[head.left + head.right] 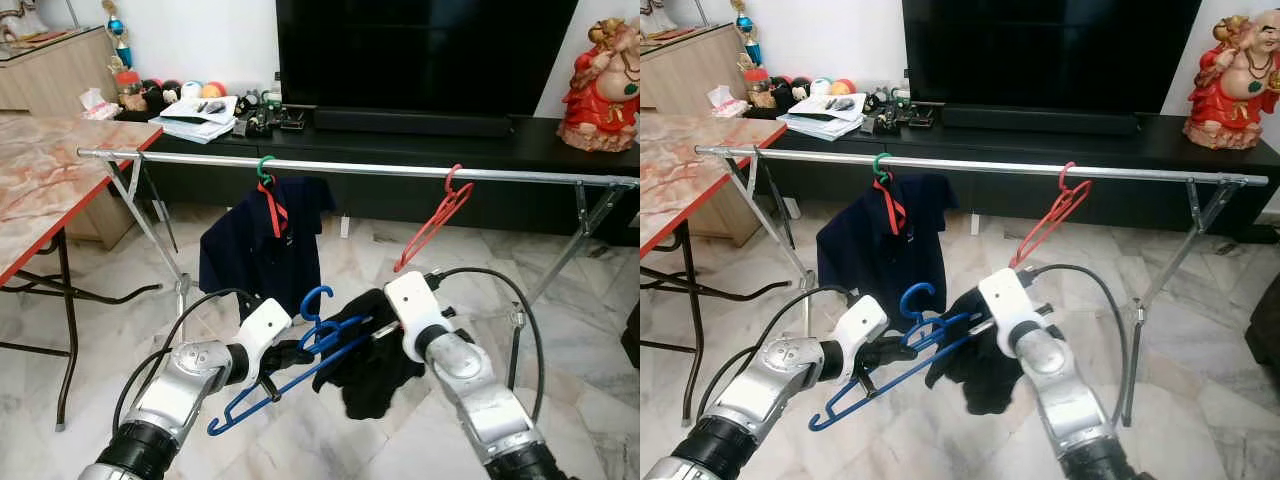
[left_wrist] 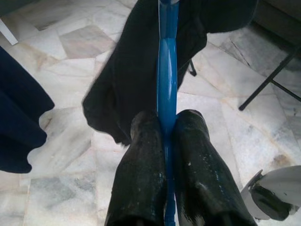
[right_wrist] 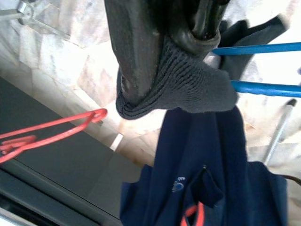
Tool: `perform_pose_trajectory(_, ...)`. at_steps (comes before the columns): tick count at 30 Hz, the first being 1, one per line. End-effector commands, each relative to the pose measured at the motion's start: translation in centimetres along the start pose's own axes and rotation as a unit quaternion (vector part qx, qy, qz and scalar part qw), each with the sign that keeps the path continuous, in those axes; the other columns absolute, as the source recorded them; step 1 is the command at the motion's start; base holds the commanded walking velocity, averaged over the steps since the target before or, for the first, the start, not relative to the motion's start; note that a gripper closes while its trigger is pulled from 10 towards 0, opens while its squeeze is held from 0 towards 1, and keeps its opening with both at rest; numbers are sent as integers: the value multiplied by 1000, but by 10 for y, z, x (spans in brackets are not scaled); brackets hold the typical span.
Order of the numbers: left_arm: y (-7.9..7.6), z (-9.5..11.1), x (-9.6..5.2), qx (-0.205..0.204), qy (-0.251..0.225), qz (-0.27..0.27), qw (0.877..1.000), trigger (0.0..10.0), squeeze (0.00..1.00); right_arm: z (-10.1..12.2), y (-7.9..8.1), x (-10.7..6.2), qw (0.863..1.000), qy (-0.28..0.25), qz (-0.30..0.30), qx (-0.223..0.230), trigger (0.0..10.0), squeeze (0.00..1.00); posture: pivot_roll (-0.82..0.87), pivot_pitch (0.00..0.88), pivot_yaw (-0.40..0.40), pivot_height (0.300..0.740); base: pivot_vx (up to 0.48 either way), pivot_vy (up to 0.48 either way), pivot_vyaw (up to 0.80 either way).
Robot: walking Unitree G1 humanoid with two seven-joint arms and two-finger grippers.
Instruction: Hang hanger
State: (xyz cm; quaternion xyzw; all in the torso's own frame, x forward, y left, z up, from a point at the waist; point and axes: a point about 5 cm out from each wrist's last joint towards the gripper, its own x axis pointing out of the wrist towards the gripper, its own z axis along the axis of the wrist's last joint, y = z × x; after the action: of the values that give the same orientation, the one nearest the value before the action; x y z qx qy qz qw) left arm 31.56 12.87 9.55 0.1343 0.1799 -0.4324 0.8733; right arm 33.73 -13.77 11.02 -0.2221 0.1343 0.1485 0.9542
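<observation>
we see our left pincer (image 2: 165,141) clenched on the blue hanger (image 1: 290,365), both black fingers (image 2: 141,160) pressed against its bar. the hanger sits low between our arms, above the marble floor (image 1: 100,330) and below the rail (image 1: 350,168), tilted with its hook up. our right pincer (image 3: 164,42) is clenched on a black garment (image 1: 370,365), a ribbed edge of it pinched between the fingers; the garment drapes over the hanger's right end and hangs down. on the rail a navy shirt (image 1: 262,245) hangs from a hanger with a green hook (image 1: 264,170), and to its right a red hanger (image 1: 432,220) hangs bare and tilted. behind the rail stand a dark tv (image 1: 420,50) on a low black cabinet (image 1: 540,145) and a red statue (image 1: 603,75). a marble-topped worktop (image 1: 50,180) stands at our left.
</observation>
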Motion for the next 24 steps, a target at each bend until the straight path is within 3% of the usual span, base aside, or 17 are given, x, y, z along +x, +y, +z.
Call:
perform_pose_trajectory(1,1,3,-4,6,-4,-4,1000,10000,0,8,-5,3,1000,-18,-10,-9,10000,0,107,0,23,740,0,0,0)
perform_pose_trajectory(7,-1,4,-5,9,-4,-21,1000,10000,0,8,-4,6,1000,-26,-6,-18,10000,0,110,0,24,740,0,0,0)
perform_pose_trajectory(16,-6,6,-2,10,-7,-35,999,10000,0,32,20,2,993,-86,82,15,10000,0,110,0,24,740,0,0,0)
perform_pose_trajectory(18,-6,7,-1,6,-9,-34,999,10000,0,43,28,-3,986,-107,121,47,10000,0,106,0,24,740,0,0,0)
perform_pose_trajectory(21,-7,8,0,-1,-17,-41,999,10000,0,52,37,-12,975,-139,169,25,10000,0,106,0,24,740,0,0,0)
perform_pose_trajectory(24,-7,8,1,0,-15,-37,999,10000,0,63,52,-32,944,-196,265,2,10000,0,106,0,24,740,0,0,0)
